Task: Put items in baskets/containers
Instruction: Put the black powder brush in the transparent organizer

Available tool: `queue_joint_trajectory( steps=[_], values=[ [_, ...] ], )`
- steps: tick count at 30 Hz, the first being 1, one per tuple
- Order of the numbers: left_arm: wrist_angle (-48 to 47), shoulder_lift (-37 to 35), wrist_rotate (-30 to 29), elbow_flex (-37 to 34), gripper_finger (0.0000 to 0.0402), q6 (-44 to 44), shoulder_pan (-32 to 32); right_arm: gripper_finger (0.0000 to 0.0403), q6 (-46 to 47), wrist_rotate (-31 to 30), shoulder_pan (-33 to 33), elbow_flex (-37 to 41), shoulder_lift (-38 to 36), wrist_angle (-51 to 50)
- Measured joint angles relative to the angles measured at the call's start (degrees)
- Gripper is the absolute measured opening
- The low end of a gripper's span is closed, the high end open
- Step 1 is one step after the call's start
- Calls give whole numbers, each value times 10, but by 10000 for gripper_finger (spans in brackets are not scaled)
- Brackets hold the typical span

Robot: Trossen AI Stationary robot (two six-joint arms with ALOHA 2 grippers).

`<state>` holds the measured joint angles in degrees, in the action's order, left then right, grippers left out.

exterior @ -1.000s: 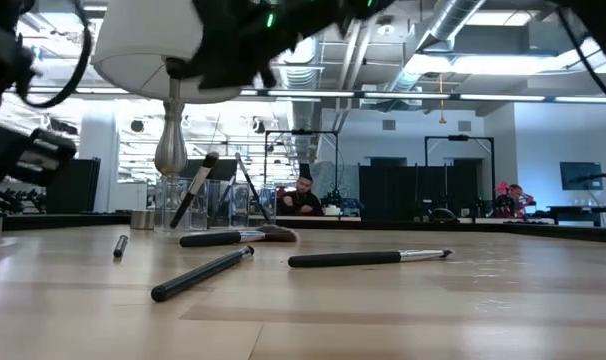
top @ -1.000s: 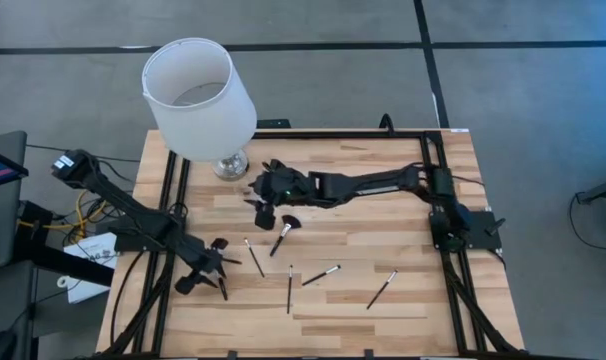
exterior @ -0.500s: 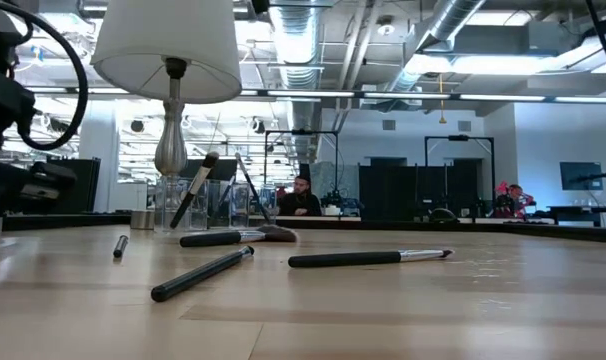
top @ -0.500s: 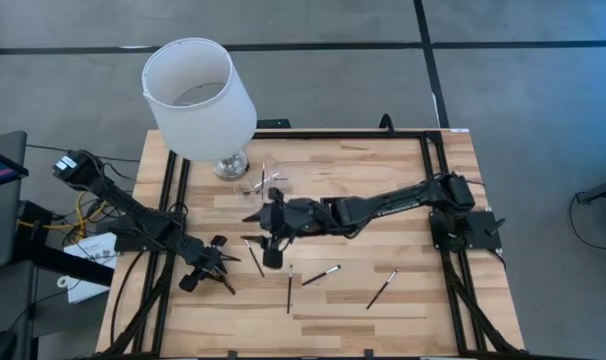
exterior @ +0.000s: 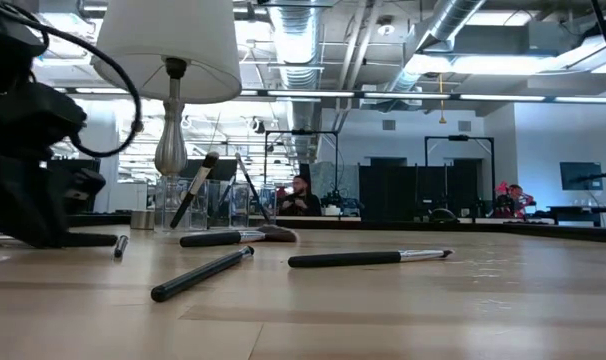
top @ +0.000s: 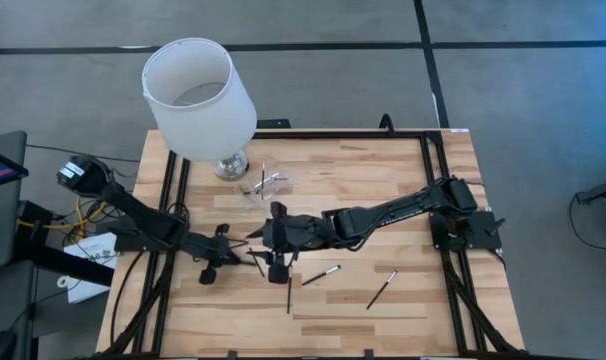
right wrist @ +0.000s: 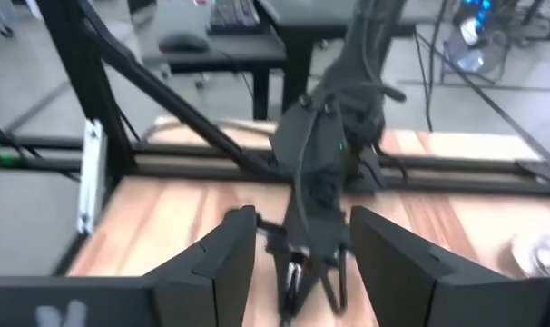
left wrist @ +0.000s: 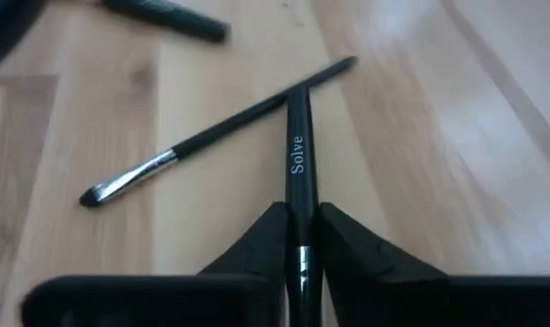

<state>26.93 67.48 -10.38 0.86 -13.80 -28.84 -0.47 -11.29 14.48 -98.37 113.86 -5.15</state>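
So this looks like the pick-up step. Going left to right with the big white lamp with the silver base (top: 201, 98) as the anchor: the left gripper (top: 226, 254) sits low on the wooden table (top: 383, 200), in front of the lamp and a bit right of it. Its wrist view shows the two dark fingers (left wrist: 257, 250) pinching a thin black makeup brush with white lettering on the handle (left wrist: 298, 168), which lies across a second slim black brush with a silver ferrule (left wrist: 211, 136).

Right beside it comes the right gripper (top: 277, 262), arm stretched long across the table, wrist angled down, fingers (right wrist: 222, 259) spread wide and holding nothing.

The small clear cup (top: 264, 183), already with a few brushes in it, stands just right of the lamp base. More brushes (top: 321, 274) lie loose further right.

Next move, I'd guess: lift the pinched brush clear of the one under it, then carry it back to the cup.
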Motion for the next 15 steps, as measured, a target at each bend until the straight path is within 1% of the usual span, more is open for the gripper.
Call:
queue_joint_trajectory(
  steps=[4,7,11,15],
  values=[
    [70,66,-1,2,125,-6,30,169,0,-16,5,1,-16,-60],
    [140,116,-3,3,149,-6,38,168,0,-28,11,1,-36,-98],
    [175,171,-20,21,157,-6,39,166,0,-37,17,1,-57,-138],
    [189,211,-35,32,146,-12,35,166,0,-39,16,0,-65,-179]
  ],
)
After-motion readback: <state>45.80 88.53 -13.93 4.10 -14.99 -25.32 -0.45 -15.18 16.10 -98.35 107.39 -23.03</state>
